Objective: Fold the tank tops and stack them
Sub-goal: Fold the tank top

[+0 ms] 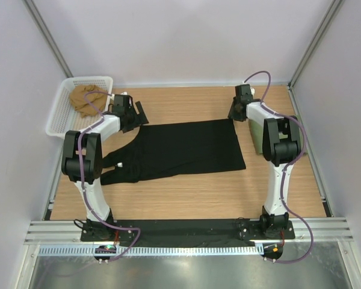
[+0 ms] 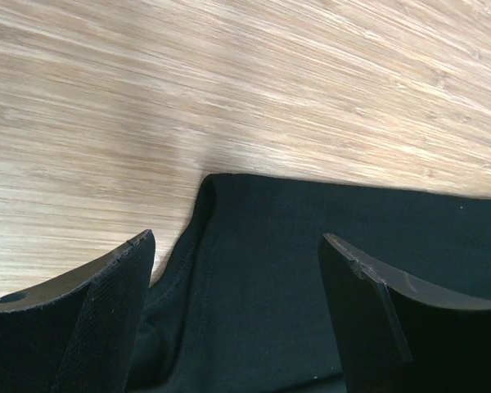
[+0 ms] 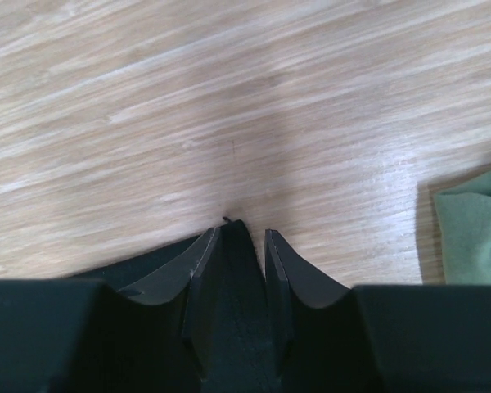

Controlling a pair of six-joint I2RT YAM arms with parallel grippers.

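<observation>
White walls (image 1: 180,42) stand around a wooden table (image 1: 186,192). Two robot arms sit at the near edge, one on each side.

I count two tank tops. One black tank top (image 1: 186,147) lies spread flat in the middle of the table. Its straps point to the left side and its bottom edge points to the right. One green tank top (image 1: 254,139) lies in a small folded pile on the right side, just beside the black one. The right arm is in front of it and hides part of it.

One white mesh basket (image 1: 55,119) sits at the far left corner of the table. One tan cloth (image 1: 84,99) lies bunched up inside it. I cannot tell what kind of cloth it is.

The left gripper (image 2: 236,237) hangs over the far left end of the black top, near the basket. Its two fingers (image 2: 106,303) are spread wide apart with nothing between them. The black cloth edge and bare wood show under them. The left arm covers some of the strap end in the top view.

The right gripper (image 3: 243,231) is down at the far right corner of the black top. Its two fingers are close together and pinch that black corner. A bit of the green top shows just to its right.
</observation>
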